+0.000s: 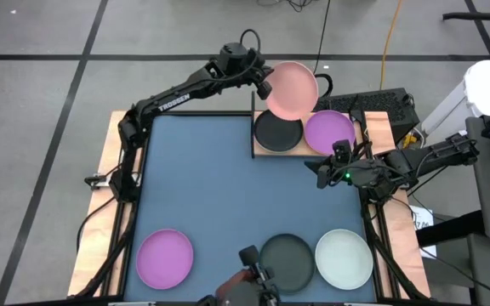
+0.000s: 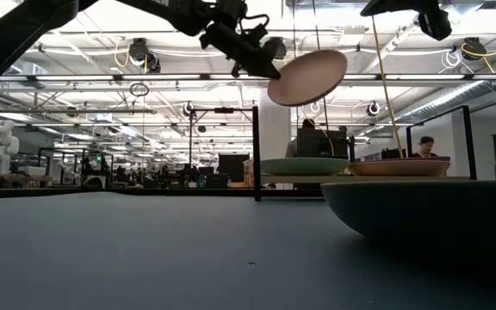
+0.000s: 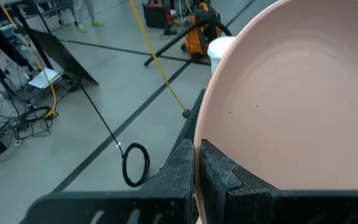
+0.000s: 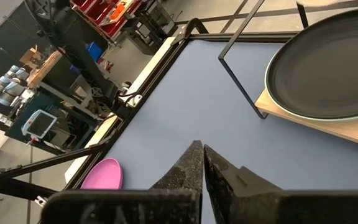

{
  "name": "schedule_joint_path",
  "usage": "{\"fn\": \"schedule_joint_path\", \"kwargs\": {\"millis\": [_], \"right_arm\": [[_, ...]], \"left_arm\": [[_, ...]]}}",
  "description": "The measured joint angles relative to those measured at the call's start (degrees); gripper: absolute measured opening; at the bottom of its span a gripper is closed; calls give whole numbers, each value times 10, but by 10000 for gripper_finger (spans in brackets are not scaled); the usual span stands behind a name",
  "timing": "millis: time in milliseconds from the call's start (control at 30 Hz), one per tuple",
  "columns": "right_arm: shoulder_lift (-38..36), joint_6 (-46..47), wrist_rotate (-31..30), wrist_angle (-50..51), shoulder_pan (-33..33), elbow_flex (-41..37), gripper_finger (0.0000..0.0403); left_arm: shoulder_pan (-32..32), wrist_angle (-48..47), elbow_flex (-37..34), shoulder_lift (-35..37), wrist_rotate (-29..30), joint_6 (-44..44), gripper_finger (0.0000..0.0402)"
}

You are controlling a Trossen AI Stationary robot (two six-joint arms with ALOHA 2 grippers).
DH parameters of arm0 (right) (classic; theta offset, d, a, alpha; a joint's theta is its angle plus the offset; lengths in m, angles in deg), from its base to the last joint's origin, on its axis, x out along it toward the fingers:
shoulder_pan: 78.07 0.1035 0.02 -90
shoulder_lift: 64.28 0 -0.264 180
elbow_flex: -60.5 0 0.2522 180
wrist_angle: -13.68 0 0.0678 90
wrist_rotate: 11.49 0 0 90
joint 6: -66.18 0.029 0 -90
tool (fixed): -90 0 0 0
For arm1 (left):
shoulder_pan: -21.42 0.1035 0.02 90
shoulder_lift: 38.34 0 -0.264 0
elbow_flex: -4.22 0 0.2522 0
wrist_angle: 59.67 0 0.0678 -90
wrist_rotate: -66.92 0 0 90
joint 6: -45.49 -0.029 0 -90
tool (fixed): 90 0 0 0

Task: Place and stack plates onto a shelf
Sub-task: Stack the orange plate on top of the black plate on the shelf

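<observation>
1. Dark-blue mat (image 1: 219, 187) covers the counter; small light-wood shelf (image 1: 309, 150) with thin black upright rail (image 1: 253, 123) sits at its far edge.
2. Left hand (image 1: 266, 86) is clamped on the rim of a round matte pink plate (image 1: 292, 89), held tilted in the air above the shelf.
3. On the shelf: black plate (image 1: 276, 131) next to the rail, purple plate (image 1: 329, 132) beside it, touching or nearly so.
4. Right hand (image 1: 322, 176), fingers together and holding nothing, hovers over the mat just in front of the shelf.
5. Near edge of the mat, well apart from the shelf: second purple plate (image 1: 165, 257), second black plate (image 1: 288, 261), pale mint plate (image 1: 344, 257).
</observation>
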Motion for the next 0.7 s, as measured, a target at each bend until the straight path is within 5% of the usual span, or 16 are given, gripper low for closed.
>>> {"fn": "schedule_joint_path", "kwargs": {"millis": [700], "right_arm": [[0,-1,1,6,0,0,0]], "left_arm": [[-37,-40,0,-39,15,-126,12]]}}
